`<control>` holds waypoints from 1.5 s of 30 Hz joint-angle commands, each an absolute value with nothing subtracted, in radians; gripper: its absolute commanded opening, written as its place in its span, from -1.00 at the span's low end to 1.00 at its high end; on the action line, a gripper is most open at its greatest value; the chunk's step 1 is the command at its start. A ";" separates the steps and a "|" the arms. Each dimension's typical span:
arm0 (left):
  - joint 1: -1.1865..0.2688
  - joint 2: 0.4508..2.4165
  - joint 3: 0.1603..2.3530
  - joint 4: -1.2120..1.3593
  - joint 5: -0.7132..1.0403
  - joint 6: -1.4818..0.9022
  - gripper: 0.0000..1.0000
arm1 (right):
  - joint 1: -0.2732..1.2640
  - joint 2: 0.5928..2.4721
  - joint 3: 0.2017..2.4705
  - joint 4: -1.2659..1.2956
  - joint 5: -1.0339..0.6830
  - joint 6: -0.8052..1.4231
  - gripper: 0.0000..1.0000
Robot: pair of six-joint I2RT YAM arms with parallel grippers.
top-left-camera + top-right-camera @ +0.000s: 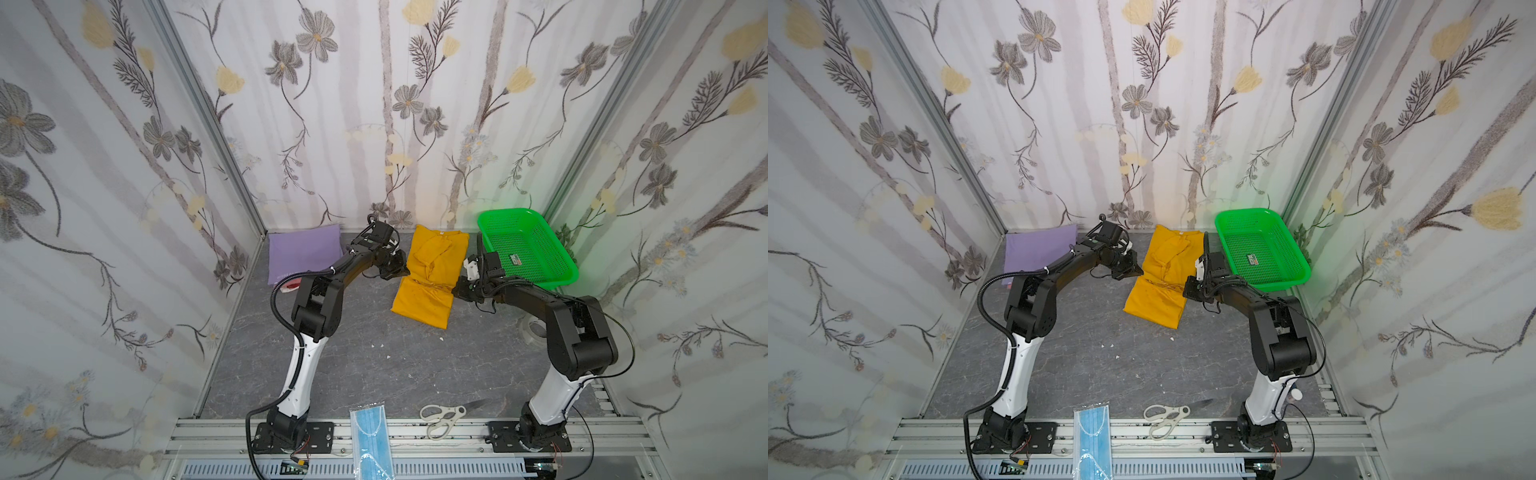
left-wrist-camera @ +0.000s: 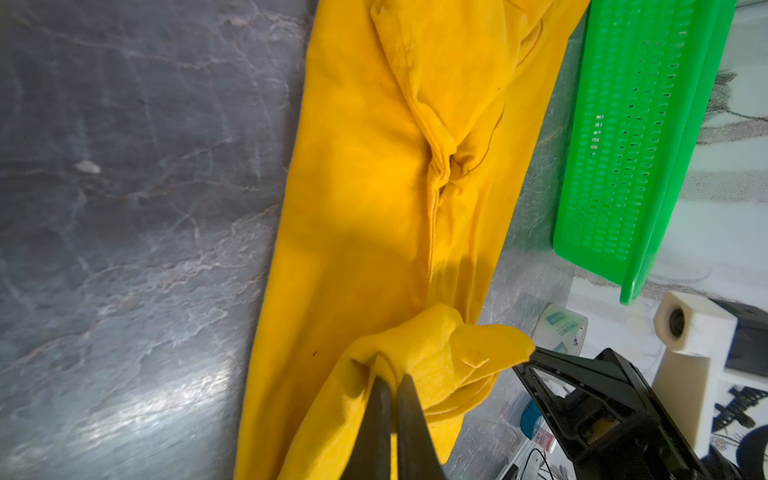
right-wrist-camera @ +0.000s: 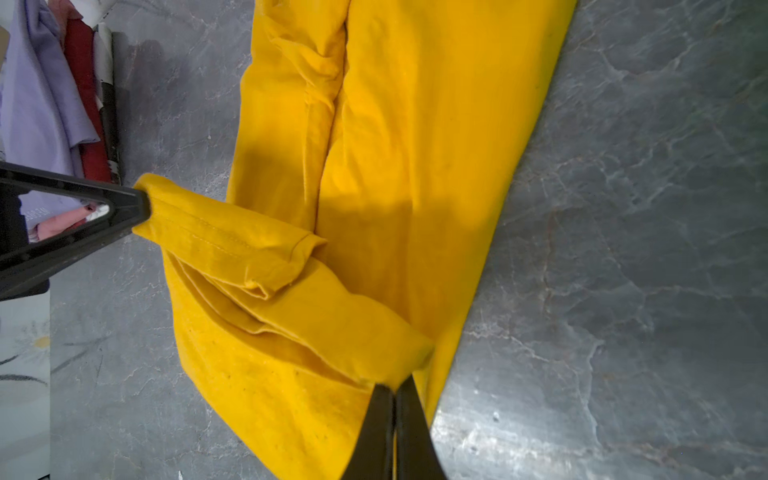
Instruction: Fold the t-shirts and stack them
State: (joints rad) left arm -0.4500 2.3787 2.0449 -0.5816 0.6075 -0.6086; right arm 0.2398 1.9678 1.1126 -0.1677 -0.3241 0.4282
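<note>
The mustard-yellow t-shirt lies as a long narrow strip at the back middle of the grey table. My left gripper is shut on its left edge. On the opposite edge my right gripper is also shut. Between them a band of yellow cloth is raised across the strip. A folded lilac t-shirt lies at the back left, on top of red and pink cloth.
A green mesh basket stands tilted at the back right, close to the right arm. A tape roll lies by that arm's elbow. White scissors and a blue face mask lie at the front edge.
</note>
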 commanded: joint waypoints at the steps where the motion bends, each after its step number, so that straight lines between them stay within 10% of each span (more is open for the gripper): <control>1: -0.446 2.428 2.121 -0.641 0.632 -0.598 -1.00 | 0.236 2.005 1.154 -0.175 -0.357 0.411 -1.00; 9: -0.436 2.506 2.234 -0.666 0.623 -0.618 -1.00 | 0.216 2.063 1.222 -0.184 -0.348 0.423 -1.00; 11: -0.431 2.532 2.271 -0.661 0.639 -0.629 -0.91 | 0.212 2.073 1.245 -0.196 -0.332 0.427 -0.64; 14: -0.421 2.531 2.268 -0.551 0.703 -0.654 0.76 | 0.210 2.051 1.263 -0.194 -0.319 0.406 0.35; 15: -0.416 2.511 2.235 -0.482 0.730 -0.667 1.00 | 0.211 2.033 1.261 -0.189 -0.314 0.395 0.49; 25: -0.338 2.121 1.655 -0.151 0.744 -0.699 1.00 | 0.302 1.938 1.160 -0.119 -0.425 0.406 0.94; 36: -0.330 1.626 0.976 -0.157 0.522 -0.704 1.00 | 0.472 2.132 1.159 -0.058 -0.497 0.472 0.99; 45: -0.393 1.540 0.808 -0.174 0.568 -0.698 1.00 | 0.600 1.894 0.829 0.082 -0.487 0.539 0.99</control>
